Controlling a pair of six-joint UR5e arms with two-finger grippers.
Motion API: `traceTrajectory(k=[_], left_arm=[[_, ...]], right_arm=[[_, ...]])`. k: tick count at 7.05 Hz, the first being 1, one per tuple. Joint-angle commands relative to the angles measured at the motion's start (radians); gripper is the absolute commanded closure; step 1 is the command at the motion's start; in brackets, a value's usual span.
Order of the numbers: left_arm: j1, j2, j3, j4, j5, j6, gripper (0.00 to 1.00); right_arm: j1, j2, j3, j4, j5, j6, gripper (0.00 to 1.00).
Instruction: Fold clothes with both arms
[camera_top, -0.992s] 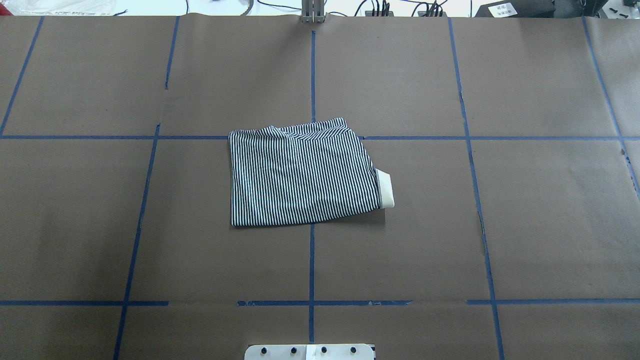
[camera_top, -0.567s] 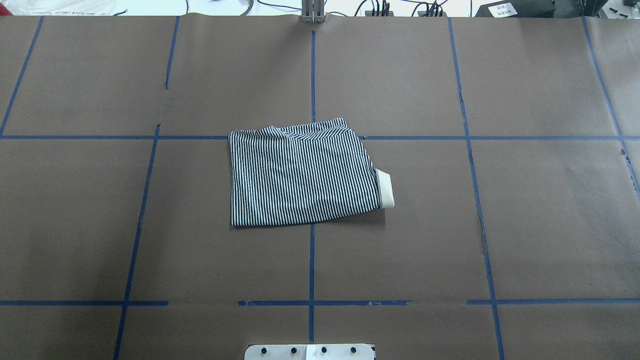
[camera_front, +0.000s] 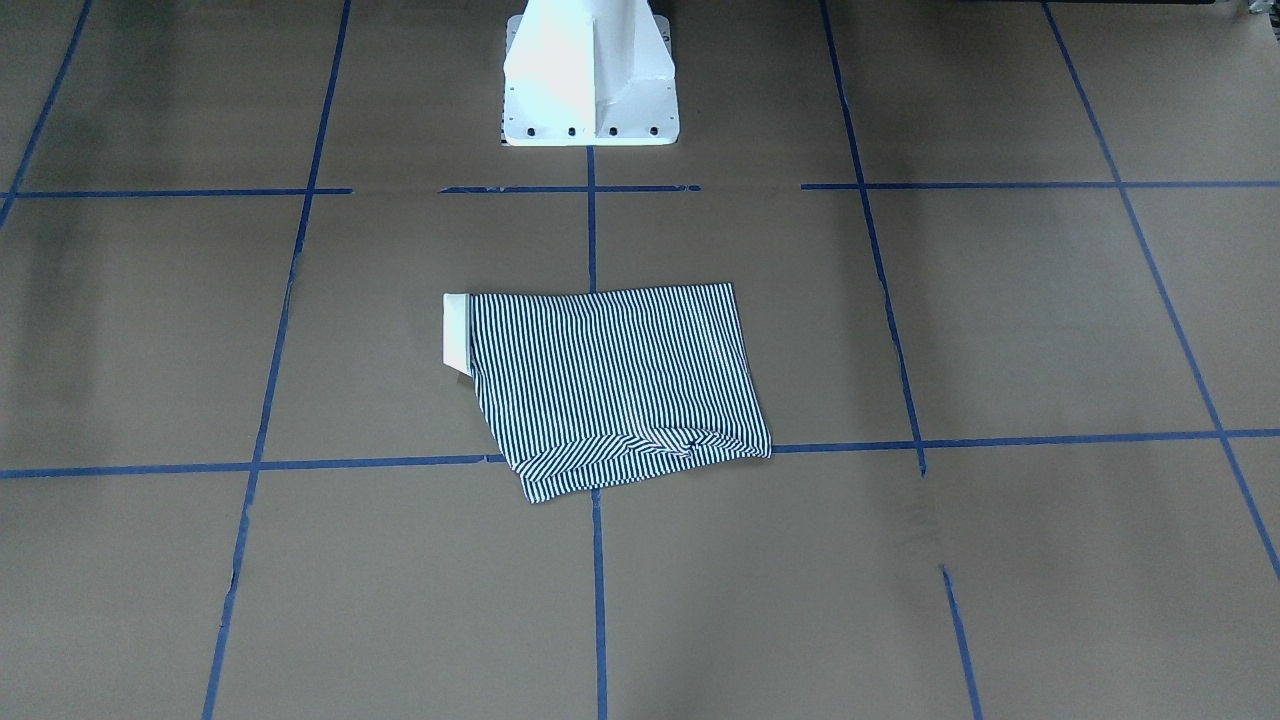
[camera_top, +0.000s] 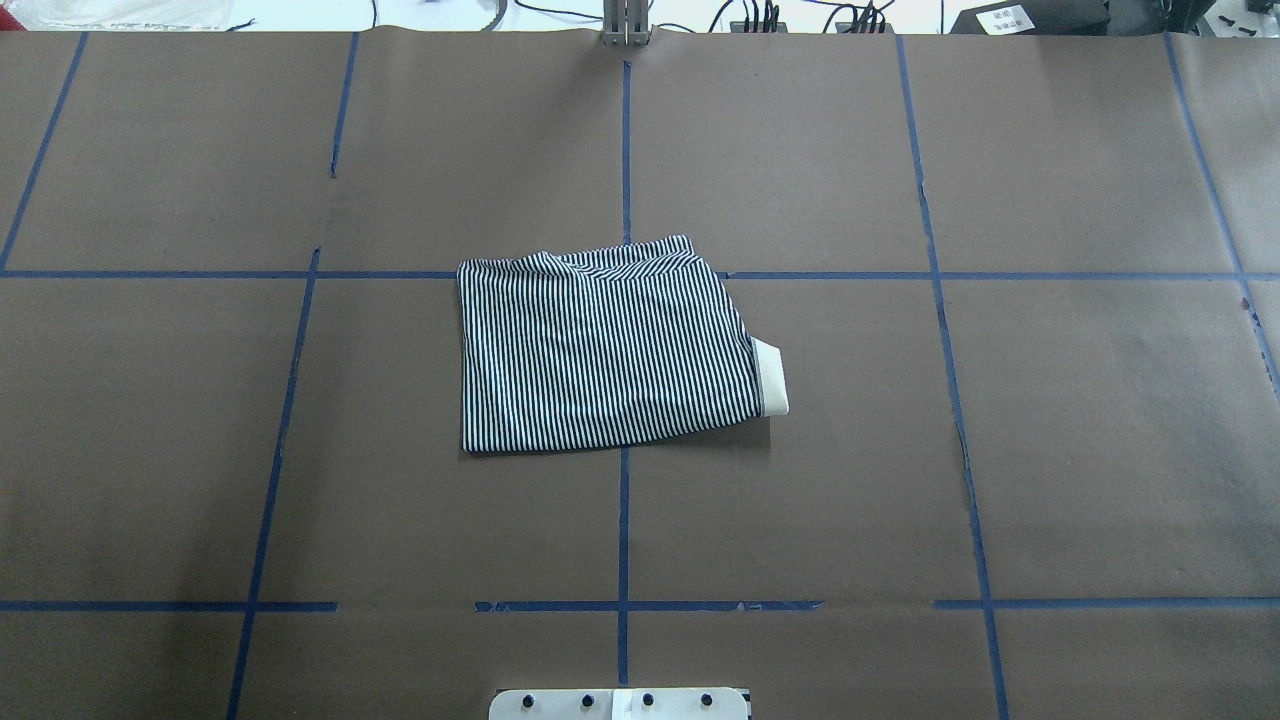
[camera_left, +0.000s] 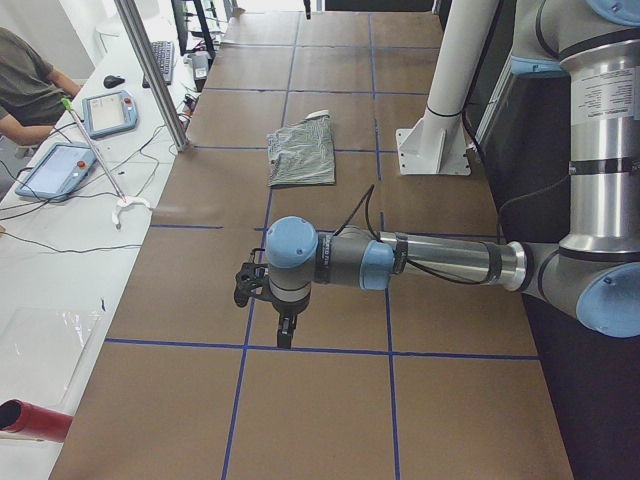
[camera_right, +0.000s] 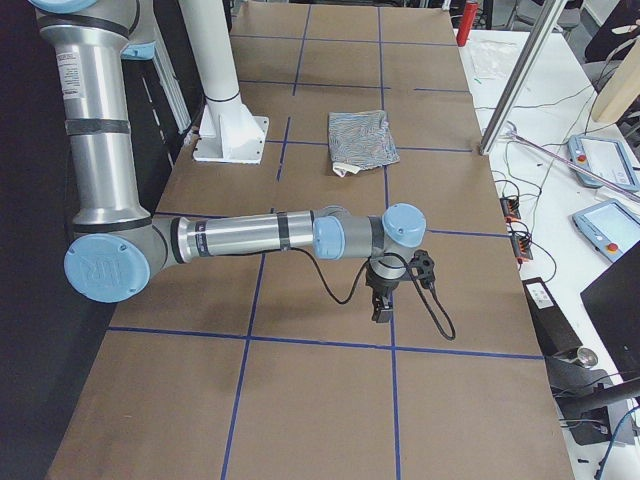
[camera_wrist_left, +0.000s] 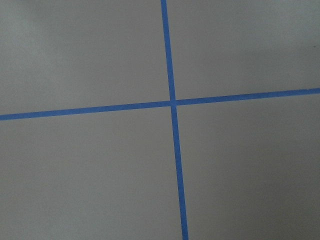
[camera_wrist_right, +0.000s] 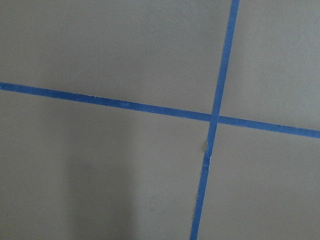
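Note:
The striped polo shirt (camera_top: 600, 350) lies folded into a compact rectangle at the table's middle, its cream collar (camera_top: 770, 378) sticking out on the right. It also shows in the front-facing view (camera_front: 615, 380), the exterior left view (camera_left: 303, 155) and the exterior right view (camera_right: 362, 140). My left gripper (camera_left: 285, 335) hangs over bare table far from the shirt, at the left end. My right gripper (camera_right: 380, 305) hangs over bare table at the right end. Both show only in side views, so I cannot tell whether they are open or shut. Neither holds anything that I can see.
The table is covered in brown paper with a grid of blue tape (camera_top: 625, 150). The white pedestal (camera_front: 590, 75) stands at the robot's side. A metal post (camera_left: 150, 70) and a desk with tablets (camera_left: 50, 170) lie beyond the far edge. Both wrist views show only paper and tape crossings (camera_wrist_left: 172, 102).

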Motion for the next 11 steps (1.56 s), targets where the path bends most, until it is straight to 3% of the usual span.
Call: traceTrajectory(k=[1, 3, 6, 11], left_arm=[[0.001, 0.013, -0.006, -0.016, -0.008, 0.002, 0.00], [0.001, 0.027, -0.009, -0.009, -0.006, 0.005, 0.00], [0.002, 0.030, -0.026, 0.108, 0.002, 0.005, 0.00], [0.004, 0.027, 0.011, 0.106, -0.006, 0.005, 0.00]], right_arm=[[-0.008, -0.001, -0.018, 0.002, 0.002, 0.003, 0.00], [-0.011, -0.028, -0.025, 0.004, 0.004, 0.007, 0.00], [-0.008, -0.033, -0.036, 0.007, 0.036, 0.006, 0.00], [-0.006, -0.060, -0.013, 0.005, 0.019, -0.005, 0.00]])
